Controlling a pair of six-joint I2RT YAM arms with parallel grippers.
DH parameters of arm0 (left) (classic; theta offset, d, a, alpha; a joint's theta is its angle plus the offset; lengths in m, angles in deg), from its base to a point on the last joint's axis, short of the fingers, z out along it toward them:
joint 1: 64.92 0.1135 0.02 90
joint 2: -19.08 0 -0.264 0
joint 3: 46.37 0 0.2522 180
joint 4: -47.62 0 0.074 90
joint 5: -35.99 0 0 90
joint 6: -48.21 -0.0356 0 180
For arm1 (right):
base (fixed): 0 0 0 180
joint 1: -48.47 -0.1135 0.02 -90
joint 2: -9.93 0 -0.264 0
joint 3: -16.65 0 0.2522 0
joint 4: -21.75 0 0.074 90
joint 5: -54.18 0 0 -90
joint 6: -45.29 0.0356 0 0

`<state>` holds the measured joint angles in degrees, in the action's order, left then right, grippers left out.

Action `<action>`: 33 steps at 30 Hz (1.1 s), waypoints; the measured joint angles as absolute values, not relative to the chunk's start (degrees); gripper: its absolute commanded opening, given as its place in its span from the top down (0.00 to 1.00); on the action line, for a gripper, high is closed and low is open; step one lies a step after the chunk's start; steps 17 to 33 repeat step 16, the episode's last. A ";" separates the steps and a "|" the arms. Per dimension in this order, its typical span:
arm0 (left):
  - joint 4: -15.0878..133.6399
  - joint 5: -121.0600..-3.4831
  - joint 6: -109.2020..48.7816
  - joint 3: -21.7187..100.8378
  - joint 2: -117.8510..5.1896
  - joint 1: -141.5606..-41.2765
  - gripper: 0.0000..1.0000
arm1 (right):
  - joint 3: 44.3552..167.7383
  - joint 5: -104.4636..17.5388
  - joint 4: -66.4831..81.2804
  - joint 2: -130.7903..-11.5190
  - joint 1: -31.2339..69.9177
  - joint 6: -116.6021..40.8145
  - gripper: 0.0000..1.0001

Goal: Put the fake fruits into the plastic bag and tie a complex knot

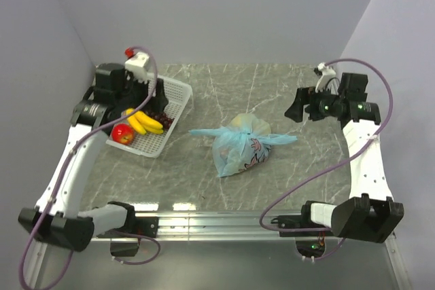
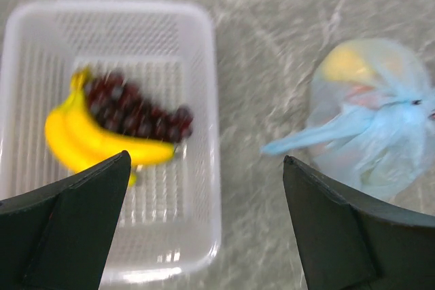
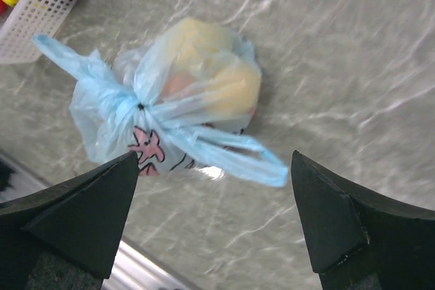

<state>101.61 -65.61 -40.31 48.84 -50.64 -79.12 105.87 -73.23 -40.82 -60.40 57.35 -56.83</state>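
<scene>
The light-blue plastic bag (image 1: 239, 146) lies mid-table, filled with fruit and closed by a knot (image 1: 245, 136) with two tails pointing left and right. It also shows in the right wrist view (image 3: 183, 100) and the left wrist view (image 2: 370, 117). Yellow bananas (image 1: 143, 122), dark grapes (image 1: 160, 117) and a red apple (image 1: 122, 134) lie in the white basket (image 1: 175, 93). My left gripper (image 1: 155, 96) is open above the basket. My right gripper (image 1: 296, 108) is open, raised to the right of the bag. Both hold nothing.
The white latticed basket stands at the table's left rear, also in the left wrist view (image 2: 204, 134). Grey walls close in the left, back and right. A metal rail (image 1: 217, 222) runs along the near edge between the arm bases.
</scene>
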 measured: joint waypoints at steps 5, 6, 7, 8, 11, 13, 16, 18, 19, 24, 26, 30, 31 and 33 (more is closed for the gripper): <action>105.28 -63.05 -38.87 39.46 -41.63 -76.12 0.01 | 95.51 -72.71 -38.97 -55.37 55.98 -54.29 0.00; 105.67 -62.94 -38.68 37.69 -39.82 -75.60 0.01 | 93.79 -71.18 -38.86 -53.49 54.23 -54.42 0.00; 105.89 -62.85 -38.50 35.92 -38.20 -75.12 0.01 | 92.19 -69.60 -38.62 -51.35 51.87 -54.82 0.00; 106.13 -62.63 -38.26 34.22 -36.63 -74.57 0.01 | 90.55 -68.03 -38.18 -49.10 49.35 -55.28 0.00; 106.90 -61.67 -38.06 30.55 -33.37 -73.10 0.01 | 86.31 -64.55 -38.05 -42.28 42.71 -57.13 0.00; 107.09 -61.34 -38.06 28.78 -31.99 -72.56 0.01 | 84.74 -63.09 -38.22 -39.81 41.88 -58.18 0.00; 107.40 -61.23 -38.13 27.33 -30.81 -72.14 0.01 | 83.95 -61.73 -38.83 -38.21 41.88 -59.58 0.00; 107.40 -61.23 -38.13 27.33 -30.81 -72.14 0.01 | 83.95 -61.73 -38.83 -38.21 41.88 -59.58 0.00; 107.40 -61.23 -38.13 27.33 -30.81 -72.14 0.01 | 83.95 -61.73 -38.83 -38.21 41.88 -59.58 0.00; 107.40 -61.23 -38.13 27.33 -30.81 -72.14 0.01 | 83.95 -61.73 -38.83 -38.21 41.88 -59.58 0.00; 107.40 -61.23 -38.13 27.33 -30.81 -72.14 0.01 | 83.95 -61.73 -38.83 -38.21 41.88 -59.58 0.00; 107.40 -61.23 -38.13 27.33 -30.81 -72.14 0.01 | 83.95 -61.73 -38.83 -38.21 41.88 -59.58 0.00; 107.40 -61.23 -38.13 27.33 -30.81 -72.14 0.01 | 83.95 -61.73 -38.83 -38.21 41.88 -59.58 0.00; 107.40 -61.23 -38.13 27.33 -30.81 -72.14 0.01 | 83.95 -61.73 -38.83 -38.21 41.88 -59.58 0.00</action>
